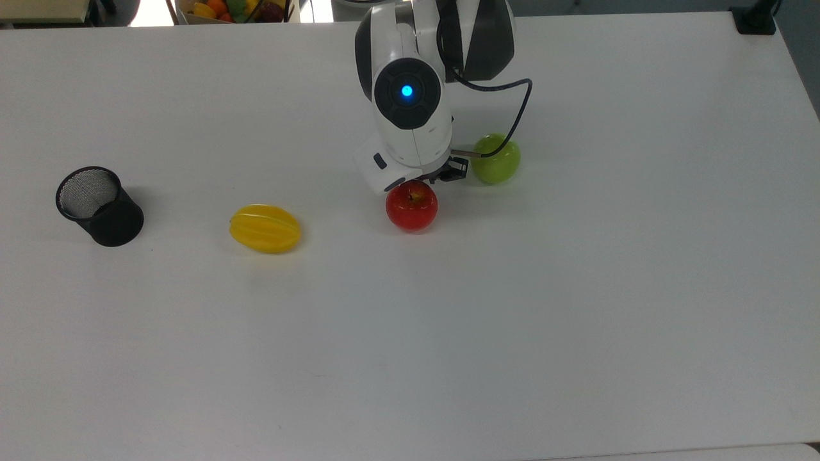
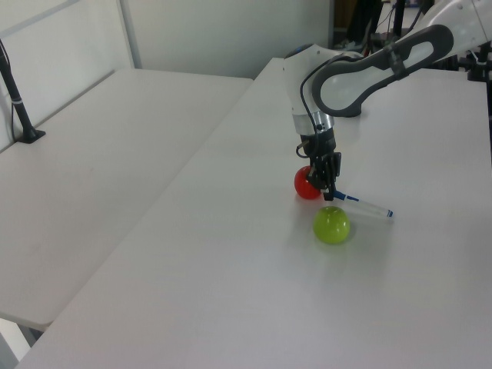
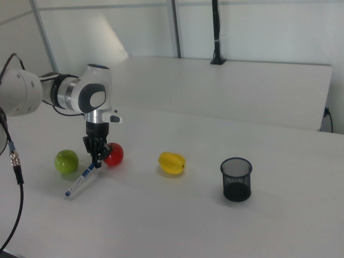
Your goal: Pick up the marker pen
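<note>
The marker pen point(image 2: 361, 205), slim, light and likely slick-barrelled, is held by its blue-capped end in the closed gripper point(image 2: 327, 191), its white barrel slanting down beside the red apple point(image 3: 114, 154). A green apple point(image 2: 331, 225) lies near that apple.

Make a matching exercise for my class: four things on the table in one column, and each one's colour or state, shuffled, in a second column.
Things:
1. marker
2. cup
3. apple by the pincer
4. starfruit

States:
A. yellow, lying on its side
B. black mesh, upright
C. red
D. gripped at the blue cap, tilted

Pairs: 1-D, 2-B, 3-C, 4-A
</note>
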Robot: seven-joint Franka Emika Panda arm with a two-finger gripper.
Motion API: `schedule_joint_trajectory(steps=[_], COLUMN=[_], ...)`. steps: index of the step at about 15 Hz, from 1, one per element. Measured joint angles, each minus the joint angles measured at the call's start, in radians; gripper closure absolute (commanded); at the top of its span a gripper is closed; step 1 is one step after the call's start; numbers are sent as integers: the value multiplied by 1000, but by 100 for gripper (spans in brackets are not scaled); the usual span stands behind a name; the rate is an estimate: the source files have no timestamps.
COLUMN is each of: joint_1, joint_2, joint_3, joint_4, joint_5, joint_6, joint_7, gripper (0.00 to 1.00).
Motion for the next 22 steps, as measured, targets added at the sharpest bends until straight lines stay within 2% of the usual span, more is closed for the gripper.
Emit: schedule_joint_trajectory(steps=[4,14,16,20,22], joint_1=[11,18,19,18,11], joint_2=[16,17,14,-24,-73], joint_3=[0,-9,-9,-11,-16], joint_4=[-1,5,9,20,27], joint_5=[-10,-38,-59,-98,-108], joint_6=[6,7,7,-15,-71], joint_7=[8,15,15,12,-12], gripper=[52,34,25,0,0])
